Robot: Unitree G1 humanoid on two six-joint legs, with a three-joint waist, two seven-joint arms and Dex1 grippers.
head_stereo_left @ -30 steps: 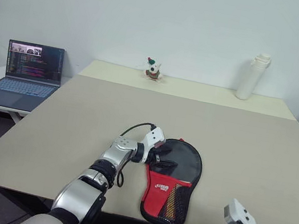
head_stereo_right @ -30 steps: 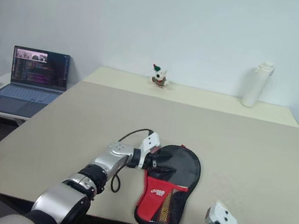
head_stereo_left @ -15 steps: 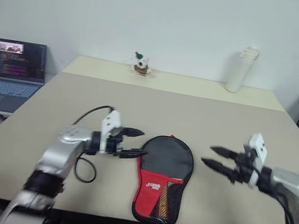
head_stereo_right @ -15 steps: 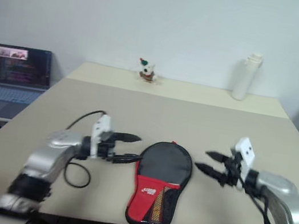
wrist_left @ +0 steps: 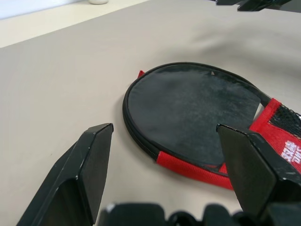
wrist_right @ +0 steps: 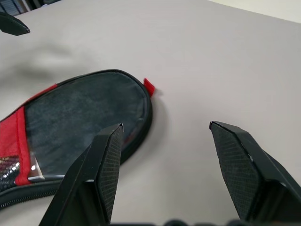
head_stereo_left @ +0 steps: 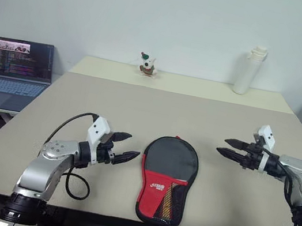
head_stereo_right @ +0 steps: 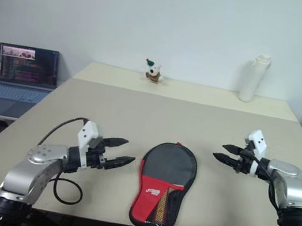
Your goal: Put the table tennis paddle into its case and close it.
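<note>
Case [head_stereo_left: 167, 177] lies flat and zipped near the table's [head_stereo_left: 139, 111] front edge, paddle unseen — presumably inside. We have pulled our left gripper [head_stereo_left: 123, 147] off it; right gripper [head_stereo_left: 225, 147] came forward — both open, empty. Task looks finished.

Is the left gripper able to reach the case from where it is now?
Probably yes. The left gripper hangs open just beside the case, pointing at its round end, with only bare table between them.
</note>
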